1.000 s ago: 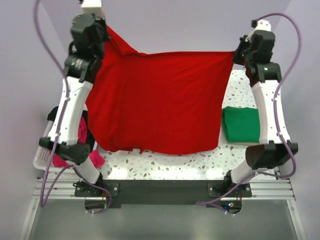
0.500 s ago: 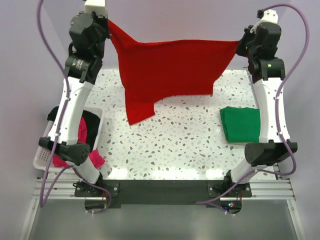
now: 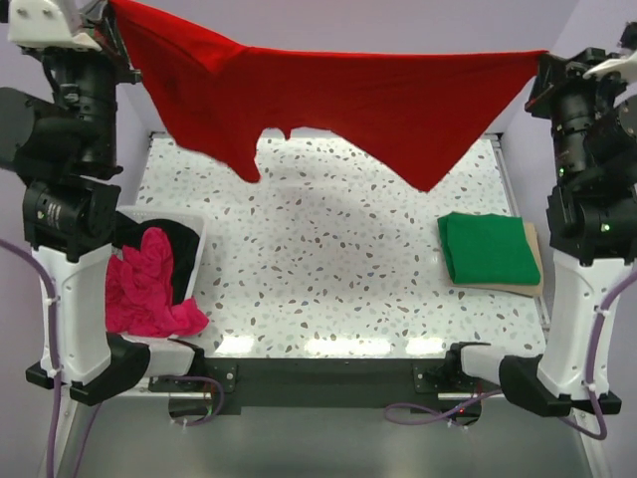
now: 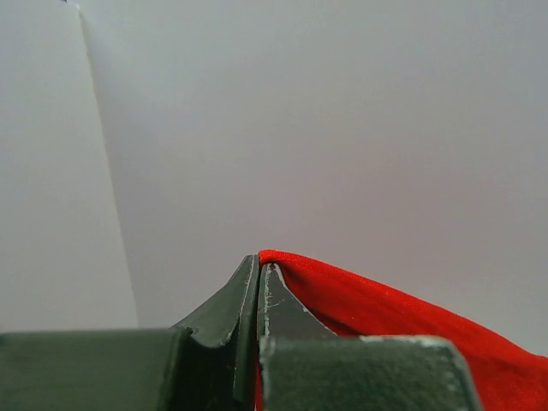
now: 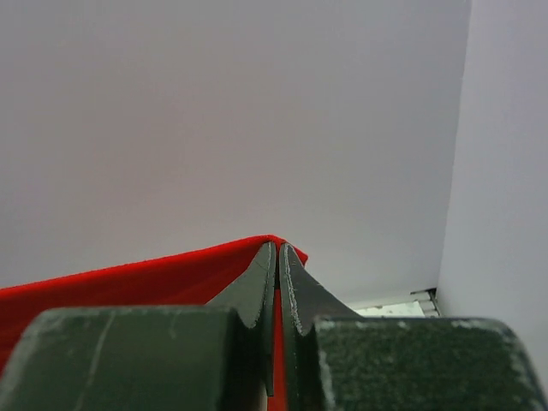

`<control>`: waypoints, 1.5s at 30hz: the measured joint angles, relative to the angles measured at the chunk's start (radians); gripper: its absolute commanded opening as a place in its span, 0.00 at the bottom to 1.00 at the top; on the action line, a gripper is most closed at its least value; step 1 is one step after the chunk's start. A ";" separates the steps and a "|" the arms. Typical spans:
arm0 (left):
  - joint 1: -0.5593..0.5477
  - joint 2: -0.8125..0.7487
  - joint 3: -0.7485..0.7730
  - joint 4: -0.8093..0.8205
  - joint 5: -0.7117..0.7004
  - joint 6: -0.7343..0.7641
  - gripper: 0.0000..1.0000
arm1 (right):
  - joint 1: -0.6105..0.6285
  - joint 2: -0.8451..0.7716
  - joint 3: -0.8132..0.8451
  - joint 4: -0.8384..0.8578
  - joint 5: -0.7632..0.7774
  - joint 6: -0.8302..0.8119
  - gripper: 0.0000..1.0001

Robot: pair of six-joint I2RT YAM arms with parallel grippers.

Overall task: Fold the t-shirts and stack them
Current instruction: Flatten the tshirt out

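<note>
The red t-shirt hangs stretched high above the table between both grippers, its lower edge dangling free. My left gripper is shut on its left corner. In the left wrist view the jaws pinch red cloth. At the other corner my right gripper is shut too. In the right wrist view the cloth runs between the closed jaws. A folded green t-shirt lies at the table's right. The pink t-shirt and the black one sit in the basket.
The white slotted basket stands at the table's left edge, by the left arm. A tan board lies under the green shirt. The speckled table top shows below the hanging cloth. Lilac walls close off the back and sides.
Both arms have risen and spread apart. The red shirt has gone from draping over the table to being pulled taut high above it.
</note>
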 measured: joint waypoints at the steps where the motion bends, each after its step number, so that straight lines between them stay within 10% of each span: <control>1: 0.000 -0.005 0.018 0.000 0.010 0.000 0.00 | 0.000 -0.015 -0.002 0.005 0.000 -0.002 0.00; 17: 0.055 0.293 -0.099 0.123 0.121 0.041 0.00 | -0.001 0.165 -0.204 0.169 0.018 -0.005 0.00; 21: 0.098 0.628 -0.081 0.131 0.192 0.046 0.53 | -0.001 0.438 -0.248 0.233 0.018 -0.005 0.03; 24: 0.110 0.843 -0.062 0.117 0.236 0.022 0.84 | -0.001 0.701 -0.209 0.233 0.017 -0.003 0.54; 28: 0.111 1.003 -0.046 0.041 0.299 -0.047 0.90 | -0.002 0.979 -0.091 0.170 -0.001 -0.016 0.84; 45: 0.097 0.578 -0.570 -0.097 0.326 -0.491 0.92 | 0.013 0.681 -0.339 0.114 -0.169 -0.026 0.92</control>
